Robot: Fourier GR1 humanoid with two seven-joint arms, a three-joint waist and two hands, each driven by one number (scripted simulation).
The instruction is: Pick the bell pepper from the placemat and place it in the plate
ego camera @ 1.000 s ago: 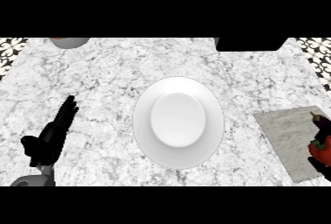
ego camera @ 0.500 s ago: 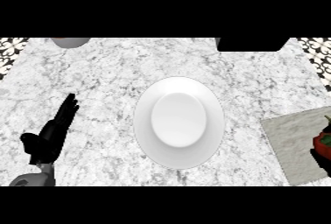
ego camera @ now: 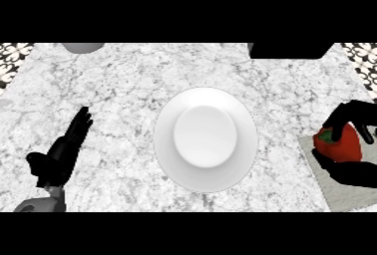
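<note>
A red bell pepper (ego camera: 338, 147) shows at the right edge of the head view, over the grey placemat (ego camera: 352, 195). My right hand (ego camera: 352, 173) is shut on it, with black fingers curled over its top and below it. Whether the pepper still touches the placemat I cannot tell. The white oval plate (ego camera: 206, 102) sits in the middle of the marble counter with nothing on it, a short way left of the pepper. At the lower left my left hand (ego camera: 62, 155) rests open, fingers pointing up, well apart from the plate.
A grey rounded object (ego camera: 83, 47) sits at the counter's far left edge, and a black block (ego camera: 290, 50) at the far right. Patterned tiles (ego camera: 15, 50) show at both top corners. Bare marble lies between the plate and each hand.
My right hand has closed round the bell pepper and carried it left and up the picture, toward the plate. The left hand and the plate have stayed put.
</note>
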